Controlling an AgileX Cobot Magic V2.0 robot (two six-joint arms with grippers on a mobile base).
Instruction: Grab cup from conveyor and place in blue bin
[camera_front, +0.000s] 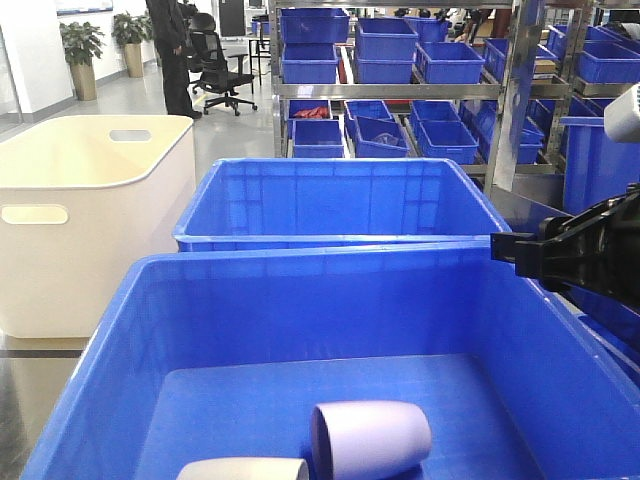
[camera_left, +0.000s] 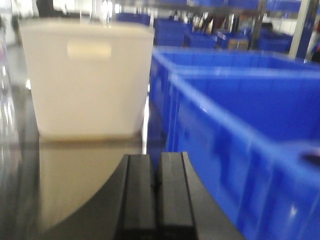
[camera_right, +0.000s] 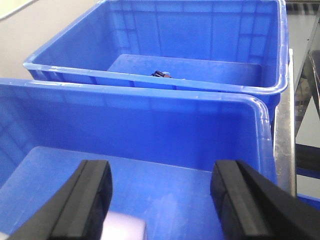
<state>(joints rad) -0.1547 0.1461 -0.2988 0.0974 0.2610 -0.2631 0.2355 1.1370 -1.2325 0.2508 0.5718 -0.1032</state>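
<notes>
The conveyor is out of view. The near blue bin (camera_front: 120, 330) fills the lower front view. A lilac cup (camera_front: 370, 438) lies on its side on the bin floor, and a grey cup (camera_front: 245, 468) lies beside it at the bottom edge. My right gripper (camera_front: 515, 252) hangs over the bin's right rim. In the right wrist view it (camera_right: 162, 172) is open and empty above the bin floor (camera_right: 165, 185), with the lilac cup (camera_right: 125, 227) below its left finger. My left gripper (camera_left: 157, 200) is shut and empty, raised beside the bin's outer wall (camera_left: 225, 165).
A second blue tote (camera_front: 340, 205) stands right behind the near one, with a small dark item (camera_right: 161, 74) inside. A cream tub with handle slots (camera_front: 80, 200) stands at the left. Steel shelves with smaller blue bins (camera_front: 385, 45) stand behind. A person and an office chair (camera_front: 215, 60) are at the far left.
</notes>
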